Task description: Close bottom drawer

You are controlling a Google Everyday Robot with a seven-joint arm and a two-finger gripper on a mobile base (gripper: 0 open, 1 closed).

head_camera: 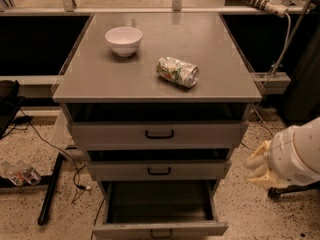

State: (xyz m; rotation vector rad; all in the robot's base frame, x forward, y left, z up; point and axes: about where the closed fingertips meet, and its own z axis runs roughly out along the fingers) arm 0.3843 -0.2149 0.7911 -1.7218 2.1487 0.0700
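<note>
Aim: meet bottom drawer [150, 228], pulled far out at the foot of the bench [100, 79], squarely on its front near the black handle [161, 233]. Bring hand [257, 165] round from right of the bench; apparently empty, about a third open and closing. Push straight in, level.

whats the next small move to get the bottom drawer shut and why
Probably swing the gripper left, round to the front of the lowest grey metal drawer. That drawer stands pulled far out, while the gripper hangs off to the right of the grey cabinet, touching nothing.
</note>
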